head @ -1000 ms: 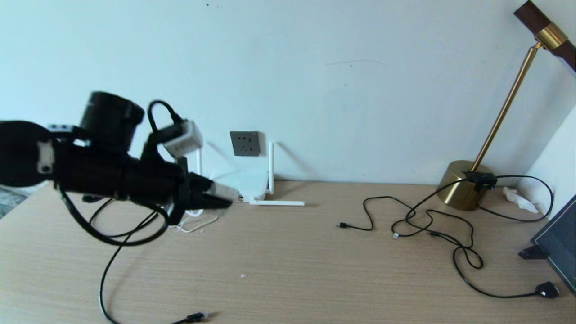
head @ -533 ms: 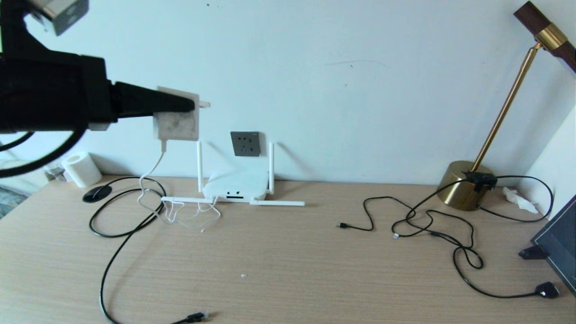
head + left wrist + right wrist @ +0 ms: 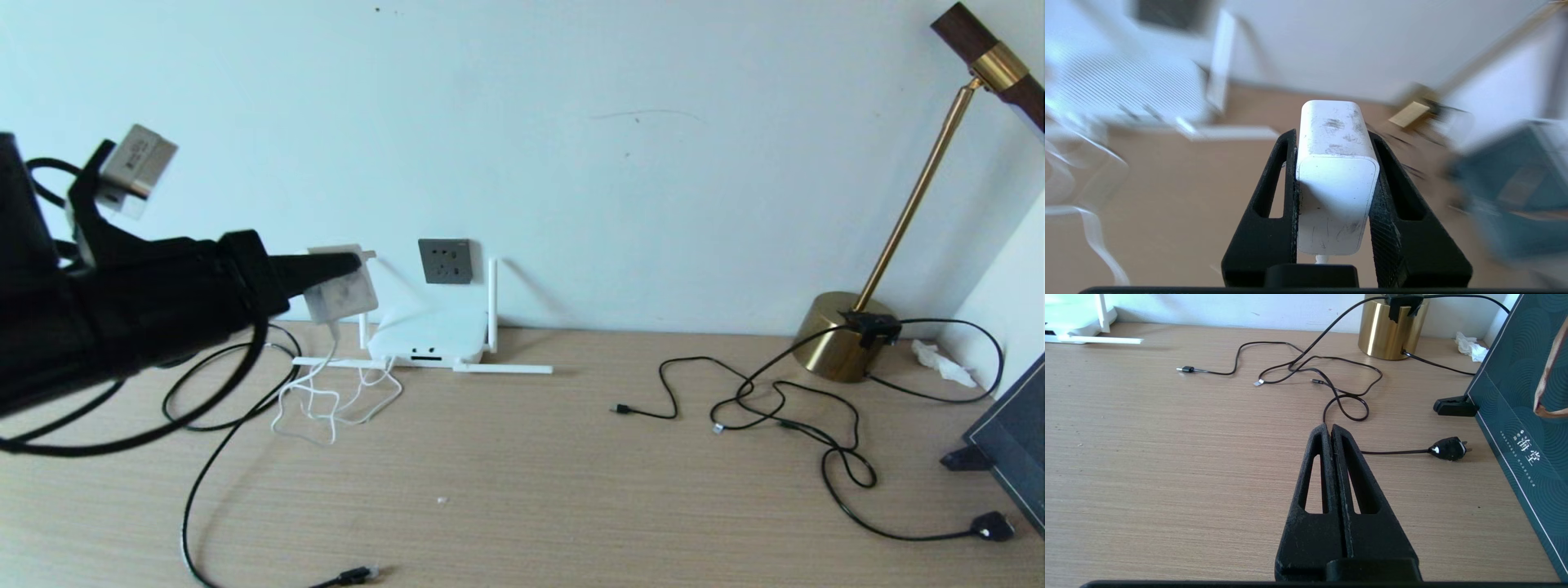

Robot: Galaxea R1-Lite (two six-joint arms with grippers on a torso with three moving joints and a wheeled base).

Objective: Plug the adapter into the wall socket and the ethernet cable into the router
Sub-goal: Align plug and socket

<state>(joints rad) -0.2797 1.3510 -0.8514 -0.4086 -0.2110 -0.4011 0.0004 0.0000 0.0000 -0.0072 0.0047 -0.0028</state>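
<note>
- Left gripper point(image 3: 347, 263) clamped on the adapter point(image 3: 341, 287), one finger on each side face; adapter held in the air, prongs toward the wall
- Adapter sits left of the wall socket point(image 3: 445, 260), near it but apart, above the router's left side
- Thin white cord point(image 3: 326, 400) hangs from the adapter to a loose tangle on the surface point(image 3: 522, 474)
- Router point(image 3: 425, 339) stands below the socket against the wall
- Ethernet cable point(image 3: 204, 482) lies on the surface, its plug near the front edge
- Right gripper point(image 3: 1329, 430) fully closed, holding nothing, over bare surface near thin black cables point(image 3: 1310, 371)
</note>
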